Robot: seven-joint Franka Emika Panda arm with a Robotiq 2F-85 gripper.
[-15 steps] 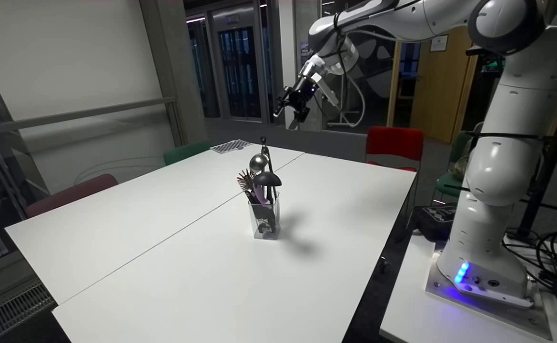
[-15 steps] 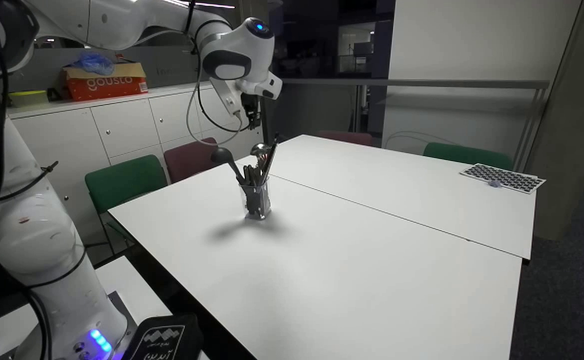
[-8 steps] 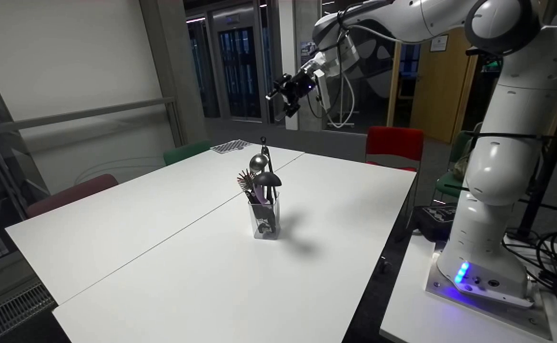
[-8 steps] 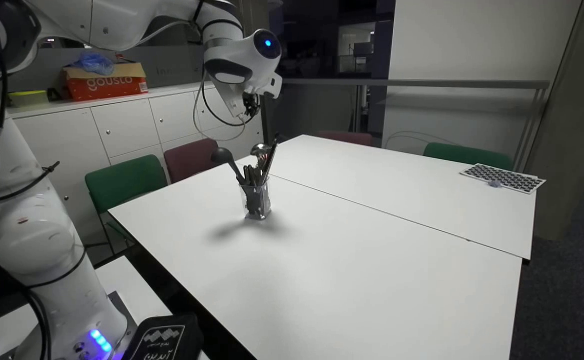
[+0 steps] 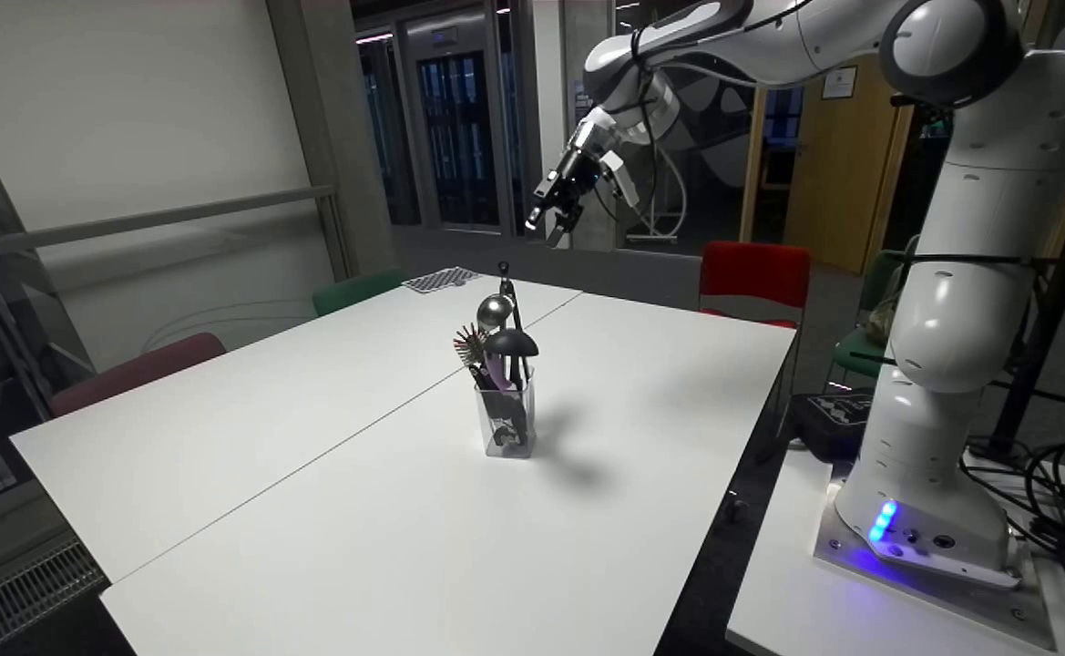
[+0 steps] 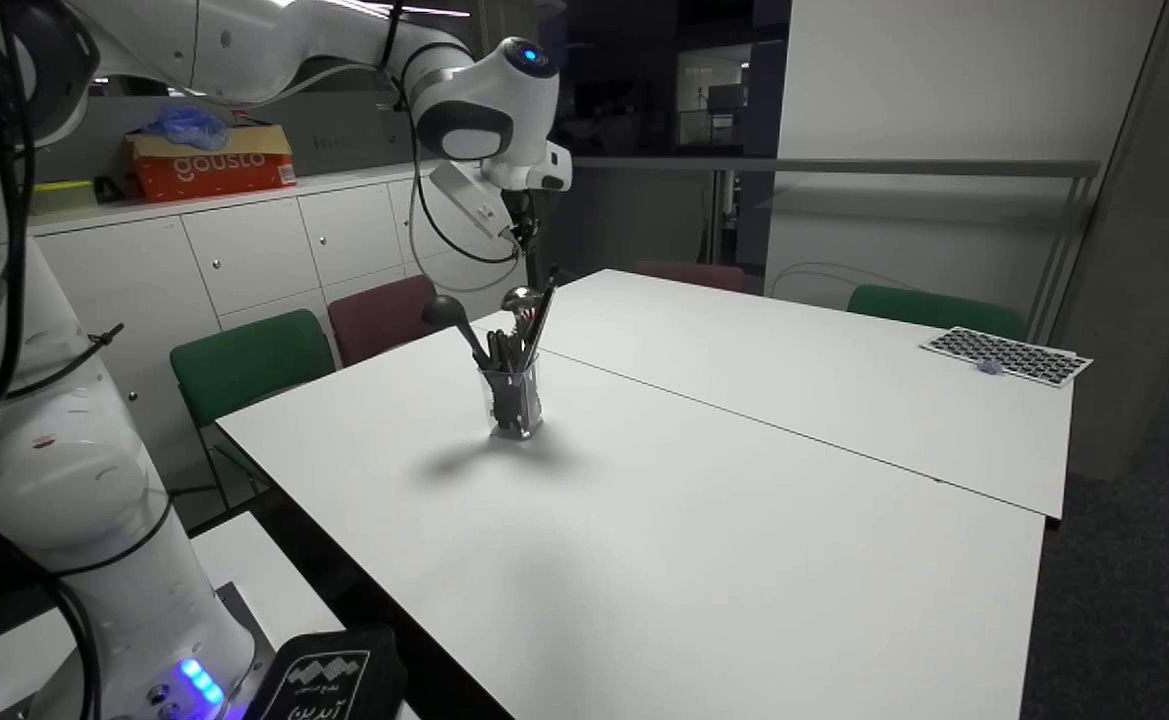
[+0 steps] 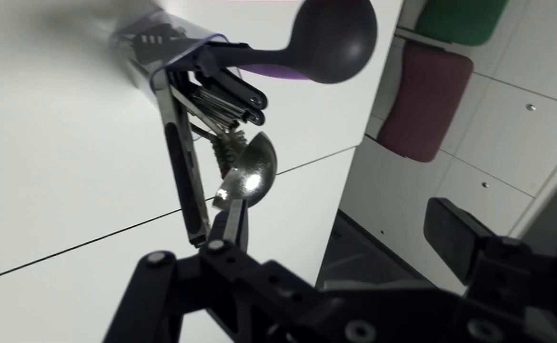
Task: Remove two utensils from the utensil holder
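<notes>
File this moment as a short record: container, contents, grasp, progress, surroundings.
container: utensil holder, see-through, upright on the white table
contents: black ladle, silvery round-bowled utensil, tongs-like utensil, bristly brush; others partly hidden
grasp: gripper open, holding nothing, above the contents and apart from them
progress: all listed items stand in the utensil holder
surroundings: red chair; patterned board on the white table

Office-like room: white table [image 6: 744, 560], chairs [image 5: 755, 273], cabinets [image 6: 254, 245].
</notes>
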